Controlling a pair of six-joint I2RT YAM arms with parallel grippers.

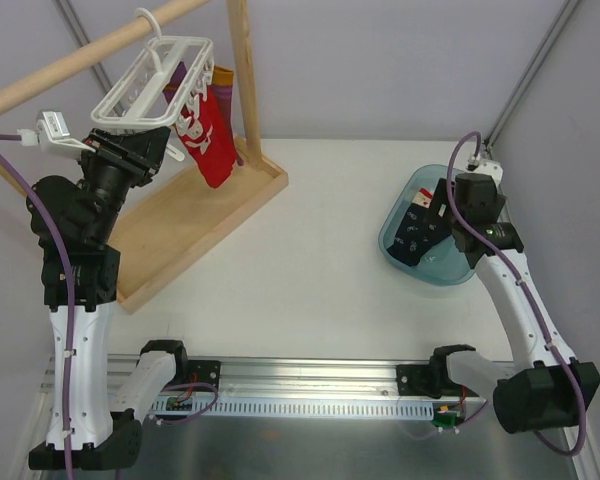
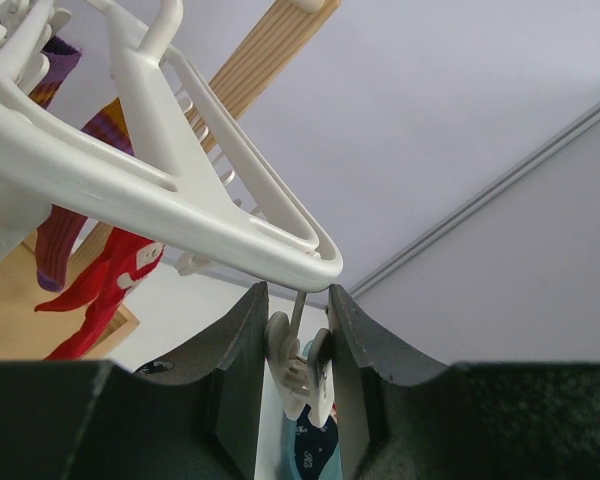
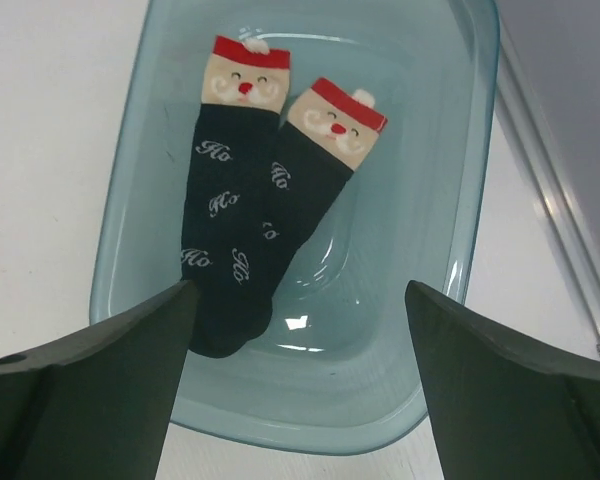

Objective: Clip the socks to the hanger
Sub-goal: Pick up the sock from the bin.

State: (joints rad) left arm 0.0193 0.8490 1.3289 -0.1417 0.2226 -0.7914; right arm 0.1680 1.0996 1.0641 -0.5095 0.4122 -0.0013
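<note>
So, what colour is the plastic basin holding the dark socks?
Translucent teal basin, clearest in right wrist view.

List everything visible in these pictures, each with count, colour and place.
dark navy socks with Santa-face cuffs: two, navy, together in the basin
translucent teal plastic basin: one, teal, right side
white plastic grid hanger: one, white, hooked on the wooden rod
small white plastic clip: several, white, under the hanger
bright red sock: at least one, red, hanging from the hanger
purple-orange striped socks: two, striped, beside the red sock
light wooden rod frame: one, tan, far left
left gripper: one, black, shut on one clip
right gripper: one, black, open above the basin
</note>
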